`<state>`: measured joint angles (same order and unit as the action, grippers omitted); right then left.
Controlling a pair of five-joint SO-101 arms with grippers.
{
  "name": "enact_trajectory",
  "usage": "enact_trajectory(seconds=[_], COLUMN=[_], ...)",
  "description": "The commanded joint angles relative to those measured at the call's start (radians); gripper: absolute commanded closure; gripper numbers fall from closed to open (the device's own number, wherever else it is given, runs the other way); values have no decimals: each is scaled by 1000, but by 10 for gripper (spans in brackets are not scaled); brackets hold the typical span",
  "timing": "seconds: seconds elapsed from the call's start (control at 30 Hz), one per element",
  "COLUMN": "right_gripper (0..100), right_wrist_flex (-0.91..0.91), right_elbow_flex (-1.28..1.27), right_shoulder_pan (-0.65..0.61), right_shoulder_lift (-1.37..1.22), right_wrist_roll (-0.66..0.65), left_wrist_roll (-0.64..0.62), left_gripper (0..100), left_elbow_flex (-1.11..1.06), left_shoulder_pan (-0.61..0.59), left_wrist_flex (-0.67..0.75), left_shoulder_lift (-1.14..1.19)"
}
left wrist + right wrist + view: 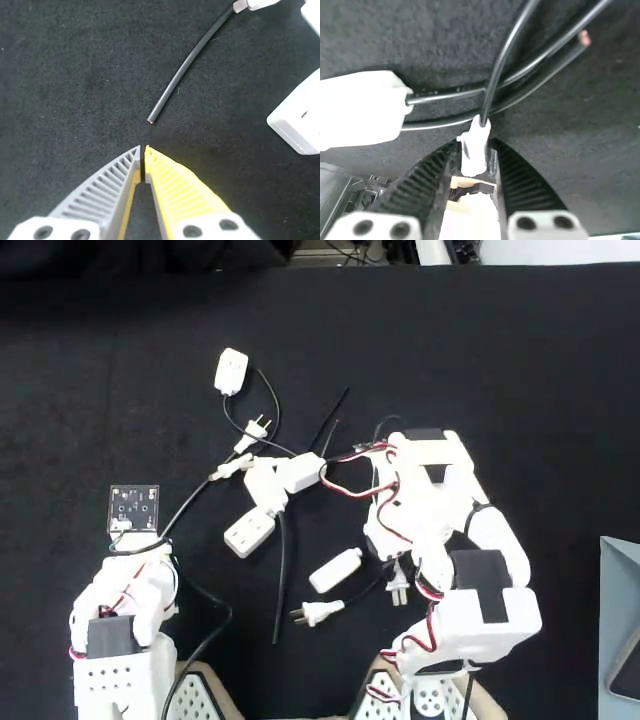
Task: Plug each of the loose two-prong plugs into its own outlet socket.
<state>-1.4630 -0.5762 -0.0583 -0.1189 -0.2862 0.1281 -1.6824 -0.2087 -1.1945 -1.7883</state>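
- a white two-prong plug on a black cable sits clamped between the ribbed black fingers of the right gripper.
- a smooth white block, possibly an outlet socket, lies just beside it.
- the left gripper is closed on nothing above the fuzzy black tabletop.

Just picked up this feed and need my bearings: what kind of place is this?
Probably a robotics lab bench: a black cloth-covered table, two small white arms, and loose plugs and outlet sockets strewn with their cords.
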Motion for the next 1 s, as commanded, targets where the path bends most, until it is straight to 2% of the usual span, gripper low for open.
enact_trajectory(seconds=[0.0, 0.97], right_gripper=[907, 952], right_wrist_flex=[-8, -5], right_elbow_flex=[35, -22], right_shoulder_pan=[-11, -17], right_shoulder_lift=[-4, -8], right_wrist_roll=[-8, -8], left_wrist_roll=[-2, -2], left_gripper=[970, 970], left_elbow_flex=[-18, -18], left_shoulder_pan=[-8, -8], left_wrist_flex=[-5, -5], left_shoulder_lift=[-3, -3])
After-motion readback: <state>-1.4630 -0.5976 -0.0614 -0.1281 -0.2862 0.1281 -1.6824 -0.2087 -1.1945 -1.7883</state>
